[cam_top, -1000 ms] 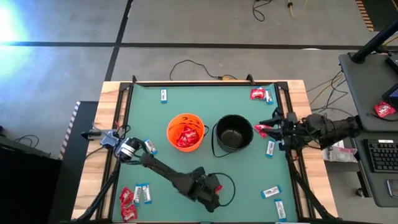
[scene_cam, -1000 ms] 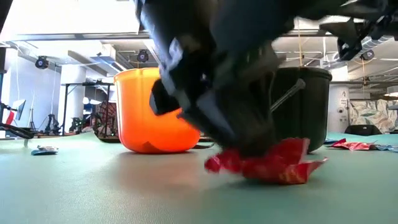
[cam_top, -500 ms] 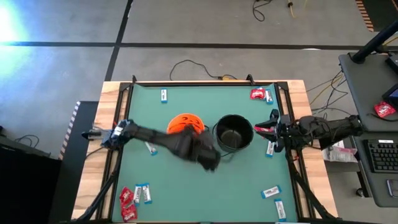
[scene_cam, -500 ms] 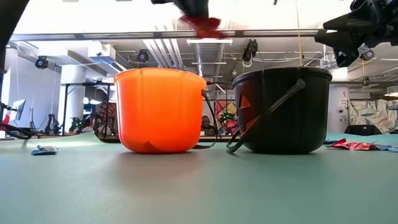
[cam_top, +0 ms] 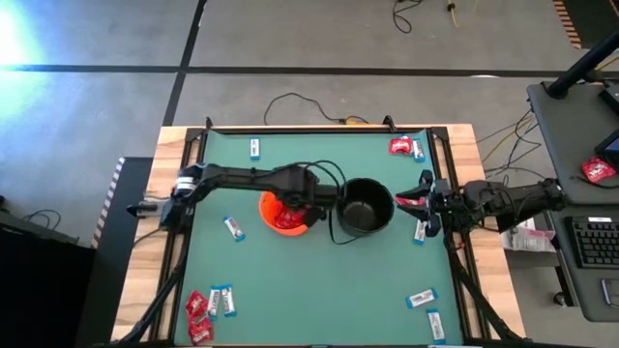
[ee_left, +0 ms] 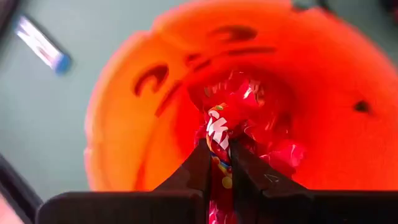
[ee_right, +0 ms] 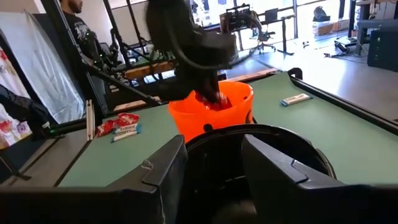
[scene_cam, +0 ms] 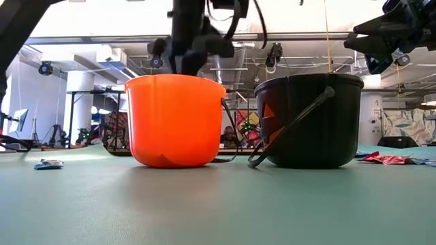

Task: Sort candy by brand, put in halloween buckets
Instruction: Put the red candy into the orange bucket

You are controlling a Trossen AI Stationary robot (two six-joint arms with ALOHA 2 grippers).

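The left gripper (ee_left: 219, 167) hangs right over the mouth of the orange bucket (cam_top: 274, 206), its fingers pinched together on a red packet (ee_left: 219, 134) that sticks out past the tips. Directly below it, more red packets (ee_left: 273, 146) already lie on the bucket floor. The risk, as I judge it, is in the let-go: the crinkly wrapper could cling to one finger and ride back out with the arm, or flutter sideways and catch the rim. The black bucket (cam_top: 364, 205) stands just beside the orange one, on the side away from the arm's base, so a stray packet could land in the wrong pail.

Beyond the black bucket, the right gripper (ee_right: 211, 163) waits with its fingers spread apart and nothing between them, facing that bucket's rim; a reach from there might nudge the pail or its thin handle (scene_cam: 289, 126).

Farther out, white-and-blue bars (cam_top: 233, 228) and other red packets (cam_top: 399, 146) lie scattered toward the table (cam_top: 319, 290) edges.

From table height the orange wall hides the held packet and the fingertips entirely. The black bucket's contents are probably nil, but its dark inside is hard to read.
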